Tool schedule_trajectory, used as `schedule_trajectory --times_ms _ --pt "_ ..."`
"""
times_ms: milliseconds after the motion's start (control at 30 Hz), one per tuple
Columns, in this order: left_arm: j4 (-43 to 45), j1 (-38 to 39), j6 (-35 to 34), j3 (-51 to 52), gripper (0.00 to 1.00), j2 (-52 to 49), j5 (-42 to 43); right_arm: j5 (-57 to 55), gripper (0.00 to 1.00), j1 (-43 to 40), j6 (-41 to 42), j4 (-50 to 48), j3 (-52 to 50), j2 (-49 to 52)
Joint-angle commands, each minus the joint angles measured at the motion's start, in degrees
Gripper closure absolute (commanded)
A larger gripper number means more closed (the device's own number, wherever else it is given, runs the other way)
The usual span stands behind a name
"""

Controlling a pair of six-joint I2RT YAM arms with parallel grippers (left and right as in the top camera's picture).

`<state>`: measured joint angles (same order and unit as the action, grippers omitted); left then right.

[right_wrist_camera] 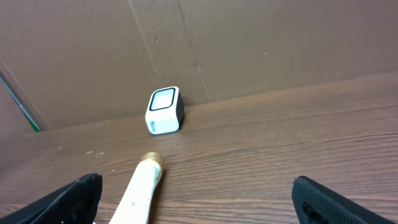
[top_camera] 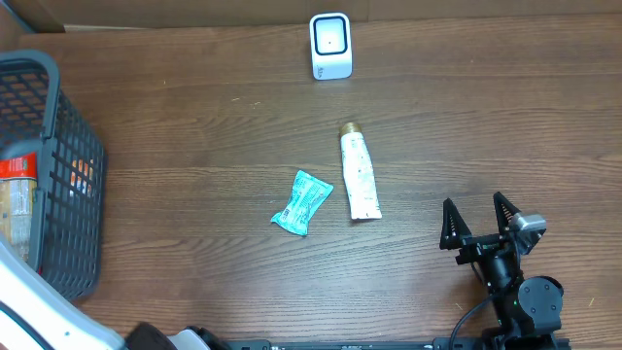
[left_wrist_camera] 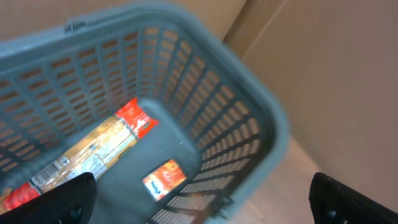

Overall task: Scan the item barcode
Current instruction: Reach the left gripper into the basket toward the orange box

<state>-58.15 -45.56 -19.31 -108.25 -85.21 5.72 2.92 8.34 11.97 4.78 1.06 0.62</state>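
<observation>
The right arm (top_camera: pixel 498 255) is low on the counter (top_camera: pixel 194 136), near its front edge on the right side. Its jaws are wide open and hold nothing. They point at the far wall.

A bit ahead of it and to the left lie two things. One is a small teal packet (top_camera: pixel 302 202), crinkled and flat on the wood. Just beside it on the right is a white tube (top_camera: pixel 359 175). The two are close, but I cannot tell if they touch. The tube lies flat with its gold cap (top_camera: pixel 351 128) pointing away from the robot. Nothing is touching the tube or the packet.

Farther on, at the back edge by the brown wall, stands the white scanner (top_camera: pixel 330 46). Its dark window faces up and toward the robot. It is well apart from the tube.

Far to the left is a grey basket (left_wrist_camera: pixel 255 87). The left jaws hang above it, wide open and bare. Inside the basket lie a long pack (left_wrist_camera: pixel 93 155) with red ends and a small orange pack (left_wrist_camera: pixel 165 179)
</observation>
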Motion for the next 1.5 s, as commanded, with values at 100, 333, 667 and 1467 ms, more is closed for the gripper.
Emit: schedule_trajectory --times_ms 100,333,667,1467 --pt "-0.24 -0.63 13.25 0.20 0.00 -9.22 6.97 -0.33 0.00 0.28 -0.04 -0.15 -0.61 -0.46" --pt "-2.29 -2.62 19.63 0.20 0.00 -17.16 11.80 -0.33 0.00 0.28 -0.04 -0.15 -0.61 -0.46" --pt "-2.95 -4.66 20.57 0.20 0.01 -24.83 12.87 -0.33 0.00 0.28 -0.02 -0.17 -0.61 -0.46" --pt "-4.66 -4.28 31.39 0.20 0.06 -46.84 15.76 -0.33 0.00 0.28 -0.02 -0.17 -0.61 -0.46"
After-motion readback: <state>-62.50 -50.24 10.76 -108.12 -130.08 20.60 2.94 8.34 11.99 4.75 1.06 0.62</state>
